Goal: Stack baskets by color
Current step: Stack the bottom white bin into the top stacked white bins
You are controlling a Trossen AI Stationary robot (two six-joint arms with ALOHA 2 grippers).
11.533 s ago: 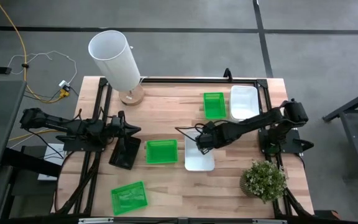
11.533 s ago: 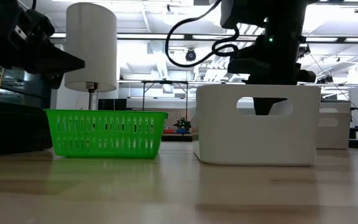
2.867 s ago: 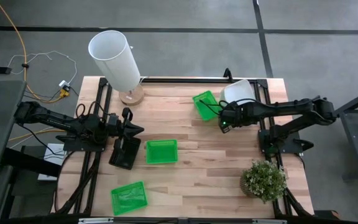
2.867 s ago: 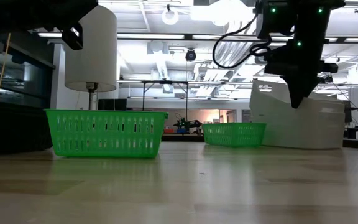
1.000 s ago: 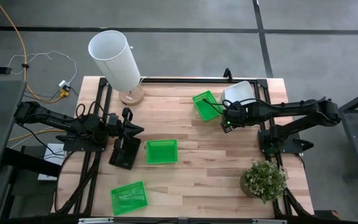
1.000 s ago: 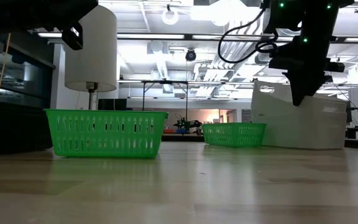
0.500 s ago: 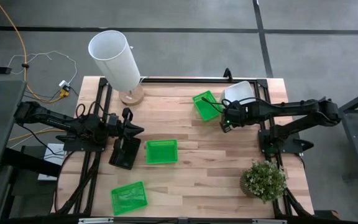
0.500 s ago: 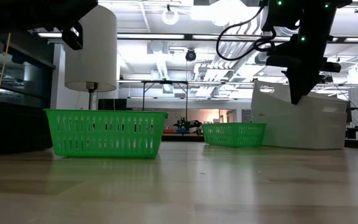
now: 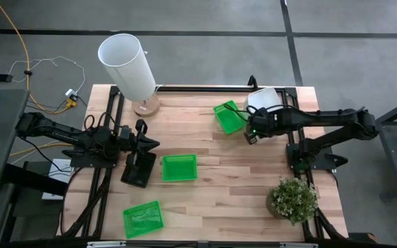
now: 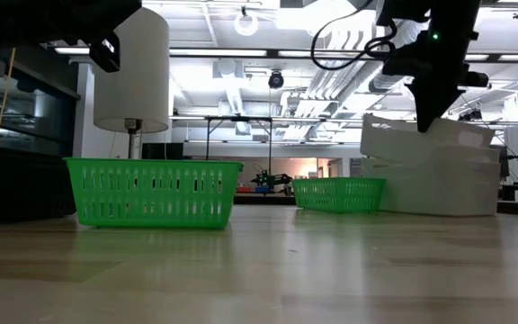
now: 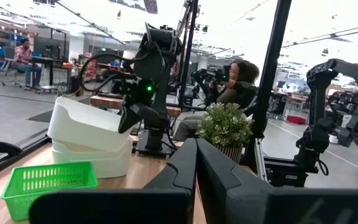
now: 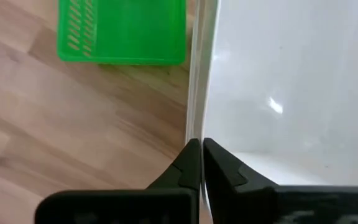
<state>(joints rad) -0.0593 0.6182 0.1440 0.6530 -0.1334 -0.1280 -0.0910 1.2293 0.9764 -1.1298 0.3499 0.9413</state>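
Note:
Two white baskets [image 9: 265, 100] are nested at the table's far right. The upper one [image 10: 421, 135] is tilted in the lower one [image 10: 432, 187], and my right gripper [image 12: 199, 155] is shut on its wall. A green basket [image 9: 227, 116] lies just to their left. Two more green baskets [image 9: 179, 167] [image 9: 143, 219] stand on the middle and near left of the table. A black basket [image 9: 138, 169] lies at the left. My left gripper [image 9: 147, 142] hovers shut just beyond it, holding nothing. My right gripper pinches the rim of the upper white basket's near-left wall [image 12: 201, 118], one finger outside and one inside the basket. The fingers come steeply from above, pointing down. The basket hangs tilted with its far side raised and its held side low.
A tall white cylinder [image 9: 128, 63] on a wooden foot stands at the far left corner. A potted plant [image 9: 293, 200] sits at the near right. Bare wood lies between the middle green basket and the plant.
My right gripper has shut on the upper white basket's wall and risen. The far side of that basket is higher, so it now sits tilted with a visible gap above the lower white basket.

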